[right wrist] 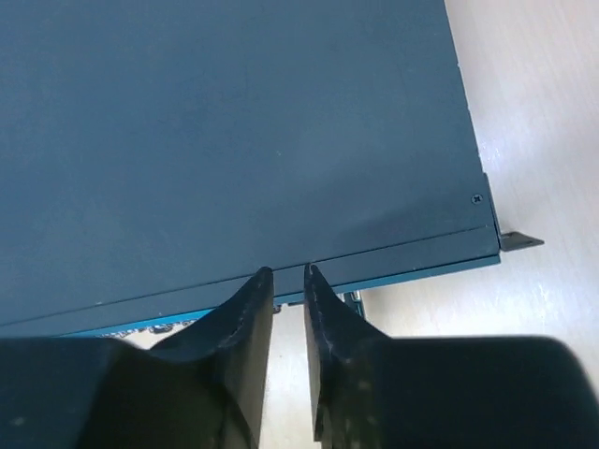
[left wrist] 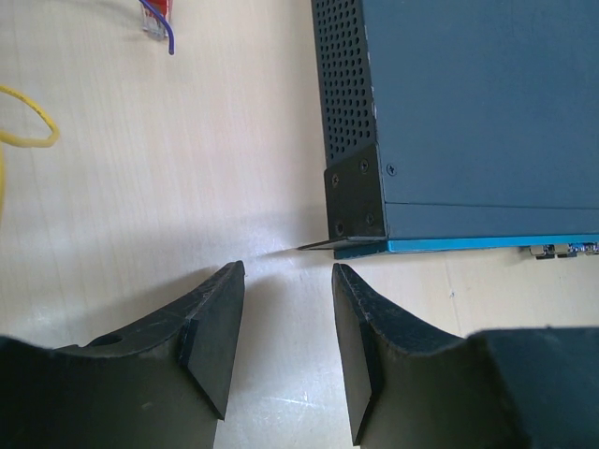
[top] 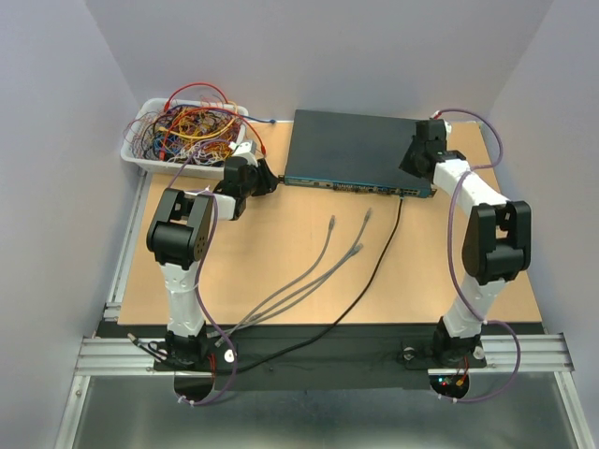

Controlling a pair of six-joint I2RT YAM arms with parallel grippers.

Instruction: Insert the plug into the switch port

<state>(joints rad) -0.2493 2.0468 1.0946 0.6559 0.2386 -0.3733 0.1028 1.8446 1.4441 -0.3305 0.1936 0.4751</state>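
Tan tabletop [top: 271, 234]; switch [top: 360, 150] lies flat at far centre. Left gripper [left wrist: 288, 281] half open, empty, just off its left front corner; right gripper [right wrist: 288, 277] barely parted, empty, over its right front edge.

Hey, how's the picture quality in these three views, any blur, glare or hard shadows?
Top view: even, soft light, sharp, only faint shadows. Left wrist view: switch crisp, left tool dark and slightly soft. Right wrist view: faint sheen on the switch, right tool soft too.
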